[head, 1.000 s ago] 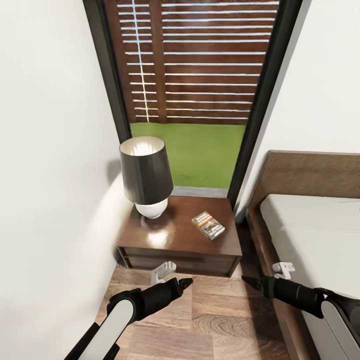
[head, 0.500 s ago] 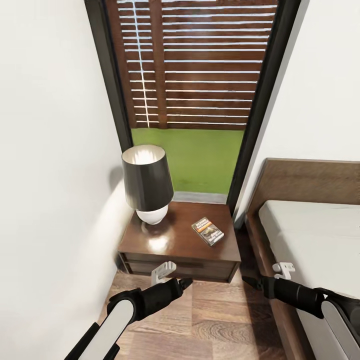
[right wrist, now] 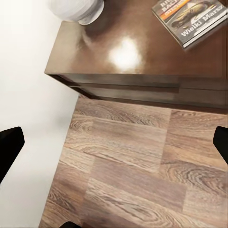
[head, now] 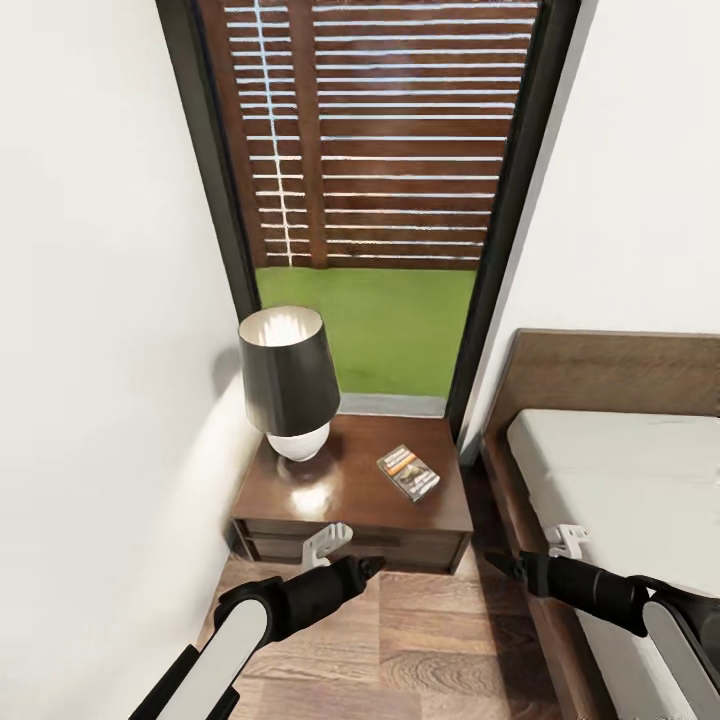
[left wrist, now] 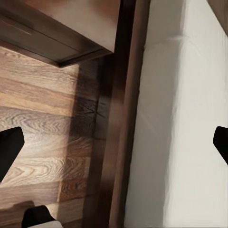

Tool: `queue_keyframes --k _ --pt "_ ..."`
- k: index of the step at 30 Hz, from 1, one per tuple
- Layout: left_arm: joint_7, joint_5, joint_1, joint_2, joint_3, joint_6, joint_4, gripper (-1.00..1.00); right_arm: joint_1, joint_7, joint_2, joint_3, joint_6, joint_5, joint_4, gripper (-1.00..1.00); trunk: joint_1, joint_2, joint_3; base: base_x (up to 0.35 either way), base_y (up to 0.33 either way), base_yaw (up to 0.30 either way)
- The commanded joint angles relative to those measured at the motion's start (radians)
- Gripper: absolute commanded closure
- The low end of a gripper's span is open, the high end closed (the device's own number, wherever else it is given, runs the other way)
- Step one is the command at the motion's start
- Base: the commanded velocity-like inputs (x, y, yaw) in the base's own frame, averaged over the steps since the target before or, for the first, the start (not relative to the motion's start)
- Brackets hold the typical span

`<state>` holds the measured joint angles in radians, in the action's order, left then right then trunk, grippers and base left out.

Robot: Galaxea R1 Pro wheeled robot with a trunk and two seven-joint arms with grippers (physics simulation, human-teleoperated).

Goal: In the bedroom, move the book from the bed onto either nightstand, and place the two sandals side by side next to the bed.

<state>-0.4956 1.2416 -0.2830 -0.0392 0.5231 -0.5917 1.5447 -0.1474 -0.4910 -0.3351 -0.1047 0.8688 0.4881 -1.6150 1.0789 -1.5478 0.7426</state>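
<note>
Book (head: 408, 472) already flat on nightstand (head: 352, 495) surface beside lamp (head: 288, 378). Left hand (head: 372, 565) and right hand (head: 492, 563) both spread, empty, over floor. Next: find sandals, approach low, avoid bed (head: 610, 480) frame.

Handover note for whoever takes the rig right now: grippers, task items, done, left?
Left gripper: open, empty, over the floor in front of the nightstand.
Right gripper: open, empty, by the bed frame.
Book: flat on the nightstand, beside the lamp.
Done: book is on the nightstand.
Left: find both sandals and set them side by side next to the bed.
</note>
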Motion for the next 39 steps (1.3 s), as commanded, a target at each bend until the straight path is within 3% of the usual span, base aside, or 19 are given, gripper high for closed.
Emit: queue_keyframes --k 1,16,39 --pt "-0.010 0.010 -0.001 -0.001 0.001 0.001 0.002 -1.00 -0.001 -0.004 0.000 -0.001 0.005 -0.002 0.000 -1.00 -0.004 0.007 -0.004 0.000 0.000 -0.143" --pt "-0.010 0.011 -0.001 -0.001 0.001 0.001 0.002 -1.00 -0.006 -0.005 -0.001 -0.004 0.006 -0.002 0.000 -1.00 -0.062 0.112 -0.070 0.000 0.000 -0.156" --pt "-0.010 0.011 -0.001 -0.001 0.000 0.001 0.002 -1.00 -0.006 -0.005 -0.001 -0.006 0.006 -0.001 0.000 -1.00 -0.150 0.273 -0.146 0.000 0.000 -0.020"
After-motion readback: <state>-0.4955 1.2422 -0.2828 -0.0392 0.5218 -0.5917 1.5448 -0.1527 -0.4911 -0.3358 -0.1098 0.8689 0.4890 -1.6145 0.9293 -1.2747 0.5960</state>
